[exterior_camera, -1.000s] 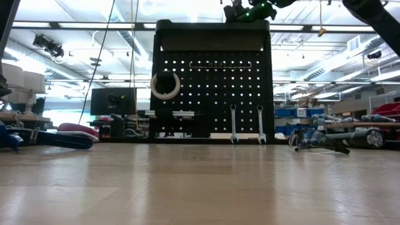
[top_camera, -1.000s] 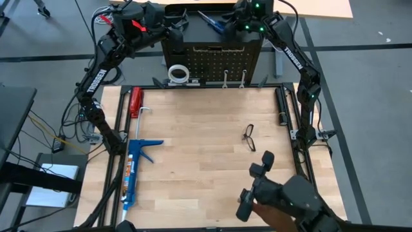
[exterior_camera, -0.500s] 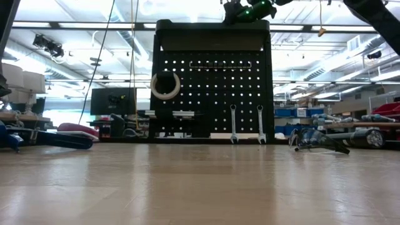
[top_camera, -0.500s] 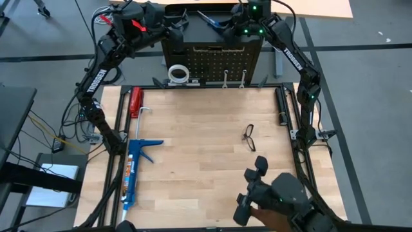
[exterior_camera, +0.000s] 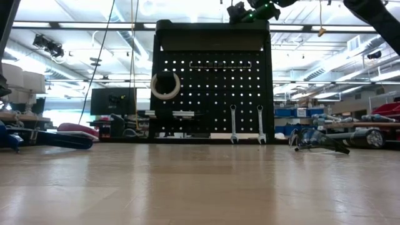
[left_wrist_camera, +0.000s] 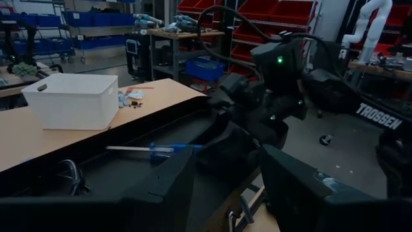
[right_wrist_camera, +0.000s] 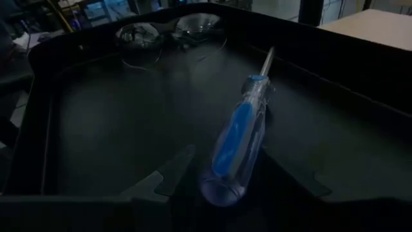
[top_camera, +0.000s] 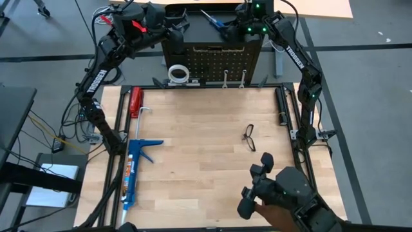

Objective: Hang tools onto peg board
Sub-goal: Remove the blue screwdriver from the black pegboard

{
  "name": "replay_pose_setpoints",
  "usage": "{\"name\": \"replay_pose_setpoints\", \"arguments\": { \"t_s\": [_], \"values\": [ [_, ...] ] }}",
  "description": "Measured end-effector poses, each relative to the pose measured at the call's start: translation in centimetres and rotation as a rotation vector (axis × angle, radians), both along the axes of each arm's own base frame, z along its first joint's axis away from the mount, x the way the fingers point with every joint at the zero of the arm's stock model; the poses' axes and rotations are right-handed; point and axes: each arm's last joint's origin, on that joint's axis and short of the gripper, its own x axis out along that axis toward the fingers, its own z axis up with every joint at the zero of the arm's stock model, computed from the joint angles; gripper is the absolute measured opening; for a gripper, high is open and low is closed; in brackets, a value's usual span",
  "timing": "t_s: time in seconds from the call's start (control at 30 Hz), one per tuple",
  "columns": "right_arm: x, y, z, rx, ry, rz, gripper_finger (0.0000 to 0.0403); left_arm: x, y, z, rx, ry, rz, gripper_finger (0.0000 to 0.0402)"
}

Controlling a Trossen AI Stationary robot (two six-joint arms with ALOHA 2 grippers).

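Peg board [top_camera: 212, 59]: upright at the bench's [top_camera: 206, 161] 12 o'clock edge, with a dark tray on top.

Right gripper [top_camera: 239, 29]: over that tray, its fingers [right_wrist_camera: 168, 173] parted and empty, flanking the screwdriver's handle end.

Left gripper [top_camera: 175, 22]: waits at the tray's 9 o'clock side, fingers [left_wrist_camera: 170, 187] apart, holding nothing.

Blue-handled screwdriver [right_wrist_camera: 237, 136]: flat in the tray, long axis running straight away from the right fingers, shaft tip farthest. Right arm clearly nearer; closing should catch the handle.
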Motion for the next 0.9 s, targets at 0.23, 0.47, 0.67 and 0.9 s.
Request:
{"name": "replay_pose_setpoints", "arguments": {
  "t_s": [0.23, 0.47, 0.67, 0.9],
  "values": [
    [-0.05, 0.02, 0.06, -0.032, 0.021, -0.014, 0.0145, 0.01, -0.01, 0.01, 0.001, 0.0, 0.0, 0.0182],
    [-0.07, -0.01, 0.04, -0.059, 0.041, -0.022, 0.0082, 0.01, -0.01, 0.0, 0.002, 0.001, 0.0, 0.0182],
    [-0.04, -0.1, 0.12, -0.089, 0.043, -0.014, 0.0025, 0.01, -0.01, 0.01, 0.003, 0.001, 0.0, 0.0182],
    [0.25, 0.03, 0.32, -0.069, -0.004, 0.02, 0.0038, 0.02, 0.0, 0.0, 0.006, 0.004, 0.0, 0.0182]
  ]
}}
